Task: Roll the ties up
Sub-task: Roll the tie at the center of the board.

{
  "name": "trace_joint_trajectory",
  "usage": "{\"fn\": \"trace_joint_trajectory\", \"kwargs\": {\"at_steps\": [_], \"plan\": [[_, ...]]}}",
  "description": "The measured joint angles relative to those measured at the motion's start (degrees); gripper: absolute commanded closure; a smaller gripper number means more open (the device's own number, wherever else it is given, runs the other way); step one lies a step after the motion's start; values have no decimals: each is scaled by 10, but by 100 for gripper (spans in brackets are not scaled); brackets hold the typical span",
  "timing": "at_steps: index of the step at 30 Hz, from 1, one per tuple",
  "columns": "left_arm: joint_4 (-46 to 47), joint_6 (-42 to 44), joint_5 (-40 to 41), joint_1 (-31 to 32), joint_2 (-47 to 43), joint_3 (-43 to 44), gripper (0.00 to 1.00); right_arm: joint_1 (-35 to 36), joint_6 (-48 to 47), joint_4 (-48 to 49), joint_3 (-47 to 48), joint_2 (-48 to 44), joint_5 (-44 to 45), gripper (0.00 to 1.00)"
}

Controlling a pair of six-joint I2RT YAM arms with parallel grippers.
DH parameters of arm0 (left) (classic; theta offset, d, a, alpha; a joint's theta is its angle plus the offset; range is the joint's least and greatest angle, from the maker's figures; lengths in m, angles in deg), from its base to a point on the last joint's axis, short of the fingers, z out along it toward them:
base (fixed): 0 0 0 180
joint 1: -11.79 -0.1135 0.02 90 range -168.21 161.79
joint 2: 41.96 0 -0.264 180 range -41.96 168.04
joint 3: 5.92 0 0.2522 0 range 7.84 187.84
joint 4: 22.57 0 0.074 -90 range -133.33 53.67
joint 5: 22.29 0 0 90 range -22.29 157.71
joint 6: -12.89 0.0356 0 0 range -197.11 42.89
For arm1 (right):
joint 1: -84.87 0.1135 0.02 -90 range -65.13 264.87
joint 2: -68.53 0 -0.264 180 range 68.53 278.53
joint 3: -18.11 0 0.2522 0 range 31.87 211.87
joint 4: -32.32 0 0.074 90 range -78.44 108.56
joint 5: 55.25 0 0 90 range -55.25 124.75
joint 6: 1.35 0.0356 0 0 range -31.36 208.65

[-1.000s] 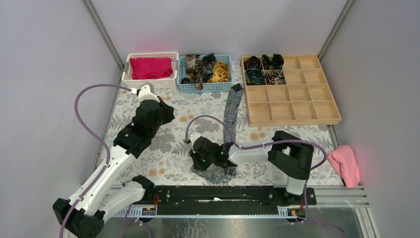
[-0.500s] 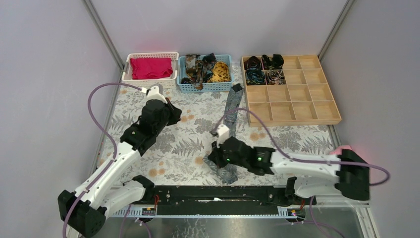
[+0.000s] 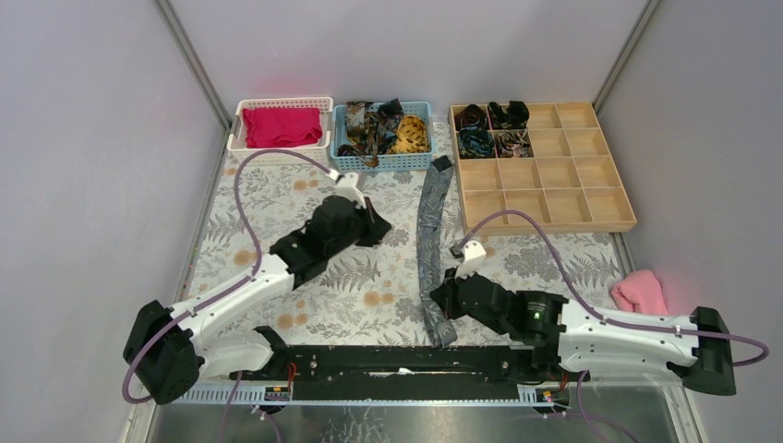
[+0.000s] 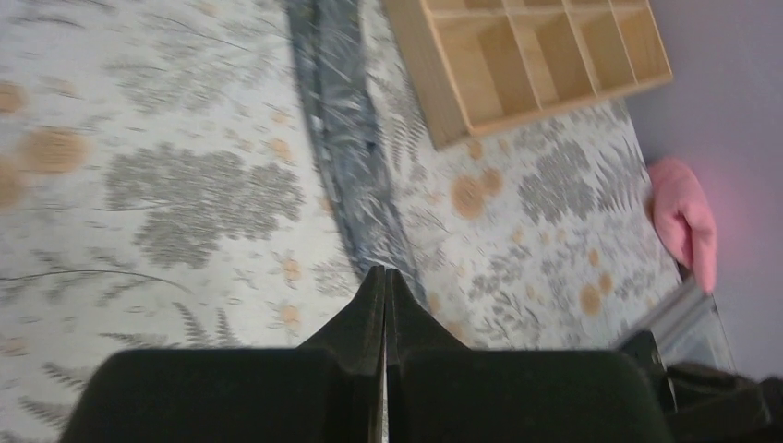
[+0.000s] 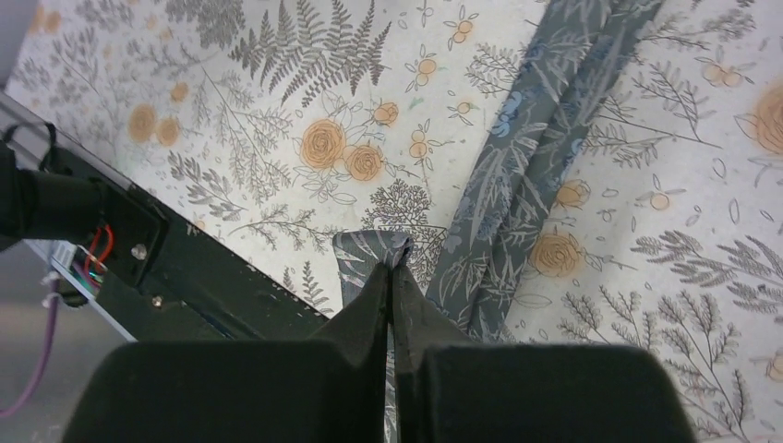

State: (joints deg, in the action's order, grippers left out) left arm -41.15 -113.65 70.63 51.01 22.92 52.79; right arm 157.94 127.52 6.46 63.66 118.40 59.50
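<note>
Swung rightward, right gripper pinches one end of grey tie.

Bright, even light fills the overhead view; shadows are faint. A pink glow tints the grey walls above the magenta cloth, upper left, and beside the pink cloth, right. The left wrist view is blurred throughout; the right wrist view is sharp.
</note>
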Motion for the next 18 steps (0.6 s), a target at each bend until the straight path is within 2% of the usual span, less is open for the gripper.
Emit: {"fn": "trace_joint_trajectory", "kwargs": {"at_steps": [5,8,14,18], "plan": [[24,-10,9,88,24,-11,100,20,45,-47,-6,-70,49,100],[43,-26,17,133,26,-56,100,27,63,-79,-5,-94,81,100],[80,-54,25,182,52,-137,100,27,82,-139,19,-68,130,100],[113,-55,35,211,78,-143,100,28,79,-151,48,-30,150,100]]}}
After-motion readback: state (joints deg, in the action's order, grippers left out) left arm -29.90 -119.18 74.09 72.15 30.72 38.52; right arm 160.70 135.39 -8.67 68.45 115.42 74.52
